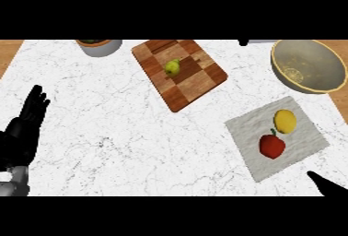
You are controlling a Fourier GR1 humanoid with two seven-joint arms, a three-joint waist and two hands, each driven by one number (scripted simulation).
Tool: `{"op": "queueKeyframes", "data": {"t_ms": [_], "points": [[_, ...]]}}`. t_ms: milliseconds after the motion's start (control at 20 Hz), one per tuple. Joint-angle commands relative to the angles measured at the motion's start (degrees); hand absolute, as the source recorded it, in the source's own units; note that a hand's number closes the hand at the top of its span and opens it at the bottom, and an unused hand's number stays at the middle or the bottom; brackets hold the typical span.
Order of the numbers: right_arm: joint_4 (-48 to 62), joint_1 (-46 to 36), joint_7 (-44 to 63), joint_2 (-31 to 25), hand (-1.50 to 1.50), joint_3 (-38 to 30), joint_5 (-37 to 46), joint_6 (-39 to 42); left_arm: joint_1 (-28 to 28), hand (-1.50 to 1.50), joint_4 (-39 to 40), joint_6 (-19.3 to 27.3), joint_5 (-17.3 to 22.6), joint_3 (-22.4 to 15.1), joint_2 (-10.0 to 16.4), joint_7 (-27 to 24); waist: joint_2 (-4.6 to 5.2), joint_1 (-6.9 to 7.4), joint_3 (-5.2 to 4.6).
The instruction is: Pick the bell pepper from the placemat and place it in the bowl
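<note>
A red bell pepper (272,145) with a green stem lies on a grey placemat (245,129) at the right of the counter. A yellow lemon (285,120) lies just behind it on the same mat. The large tan bowl (329,73) stands at the far right, beyond the mat. My left hand (24,124) rests open at the left edge, fingers pointing up. Only a dark tip of my right hand (327,185) shows at the lower right corner, below the mat and apart from the pepper.
A checkered wooden cutting board (197,80) with a green pear (172,67) lies at the back centre. A grey pot (100,46) stands at the back left. A dark object (243,42) pokes in at the top edge beside the bowl.
</note>
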Motion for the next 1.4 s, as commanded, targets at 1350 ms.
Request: {"op": "queueKeyframes", "data": {"t_ms": [1350], "points": [[5.47, -24.25, 39.88, -3.73, -1.5, 1.2, -15.59, 48.64, -4.31, 0.0, -2.11, -4.11, -2.4, -0.15, -1.96, 4.58, 0.89, 5.58, 0.24]]}}
